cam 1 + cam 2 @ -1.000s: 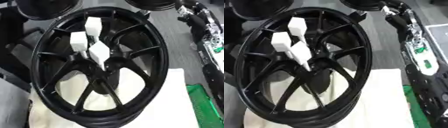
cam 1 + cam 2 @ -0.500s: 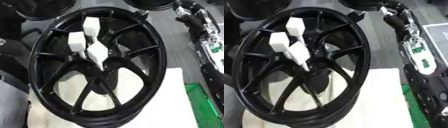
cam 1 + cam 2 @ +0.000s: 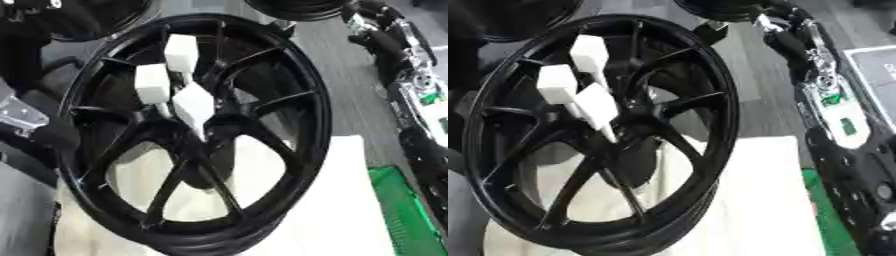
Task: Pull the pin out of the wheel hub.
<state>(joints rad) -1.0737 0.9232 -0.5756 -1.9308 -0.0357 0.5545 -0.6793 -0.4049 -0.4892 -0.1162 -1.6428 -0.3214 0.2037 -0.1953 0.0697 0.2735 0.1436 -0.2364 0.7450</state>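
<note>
A large black spoked wheel hub (image 3: 311, 100) lies tilted on a white cloth (image 3: 341, 200). Three white pins with blocky heads stand close together near its centre: one at the top (image 3: 181, 52), one at the left (image 3: 151, 83), and one lowest (image 3: 194, 103) whose thin shaft points into the hub's middle. My right arm (image 3: 833, 105) runs up the right edge to a hand over the floor, clear of the wheel's rim; its hand shape is unclear. My left arm (image 3: 22, 116) shows at the left edge, with a dark part (image 3: 59, 136) against the rim.
Other black wheels lie at the top left (image 3: 96, 20) and top middle (image 3: 297, 7) on the grey floor. A green basket (image 3: 407, 210) lies at the lower right beside the cloth.
The whole picture has drifted a little, so the camera moved. The three white pins stand in the hub as before, and only my left arm has clearly shifted, down and sideways.
</note>
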